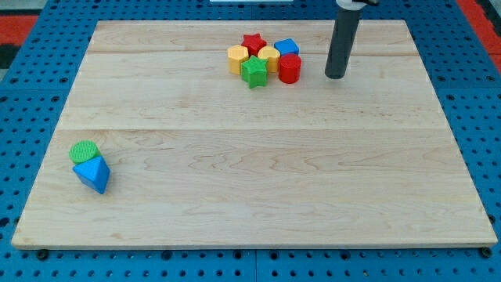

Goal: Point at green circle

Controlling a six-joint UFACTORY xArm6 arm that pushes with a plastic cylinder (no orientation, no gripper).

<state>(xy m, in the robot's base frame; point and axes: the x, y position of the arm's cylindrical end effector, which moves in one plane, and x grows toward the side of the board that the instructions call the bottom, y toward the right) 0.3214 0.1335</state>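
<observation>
The green circle (84, 151) lies near the board's left edge, low in the view, touching a blue triangle block (93, 174) just below it. My tip (335, 76) rests on the board at the view's upper right, far from the green circle. It stands just right of a cluster of blocks near the top: a red star (253, 42), a blue block (286, 48), a yellow hexagon (238, 59), a yellow block (268, 56), a green star (254, 71) and a red cylinder (290, 68).
The wooden board (250, 188) sits on a blue pegboard surface (23, 117). The board's edges run close to the view's left, right and bottom sides.
</observation>
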